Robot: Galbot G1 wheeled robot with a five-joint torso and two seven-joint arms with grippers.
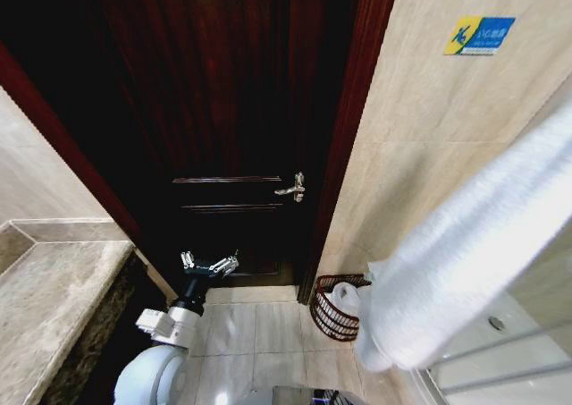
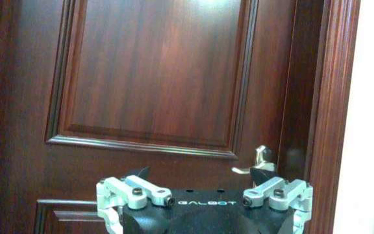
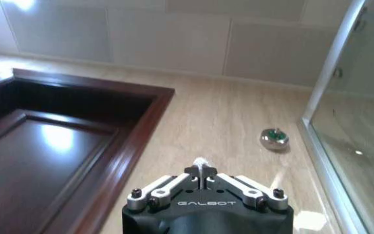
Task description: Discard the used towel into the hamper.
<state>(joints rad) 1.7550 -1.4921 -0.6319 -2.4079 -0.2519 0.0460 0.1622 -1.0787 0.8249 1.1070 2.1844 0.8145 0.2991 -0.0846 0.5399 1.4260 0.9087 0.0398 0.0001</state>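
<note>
The white towel (image 1: 474,244) hangs close to the head camera, slanting from the upper right down to a rounded end just right of the hamper. The hamper (image 1: 327,318), a small dark red-brown wire basket, stands on the tiled floor against the wall beside the door frame, with something white (image 1: 343,295) inside it. In the right wrist view my right gripper (image 3: 202,171) is shut, and a small tuft of the white towel (image 3: 200,162) pokes out between its tips. My left gripper (image 1: 210,263) (image 2: 200,176) is held open in front of the dark wooden door, holding nothing.
The dark wooden door (image 1: 223,110) with a metal handle (image 1: 292,188) stands ahead. A stone counter (image 1: 54,307) lies to the left. A glass shower partition (image 1: 500,356) (image 3: 356,122) is on the right, and a chrome fitting (image 3: 274,138) sits on the beige wall.
</note>
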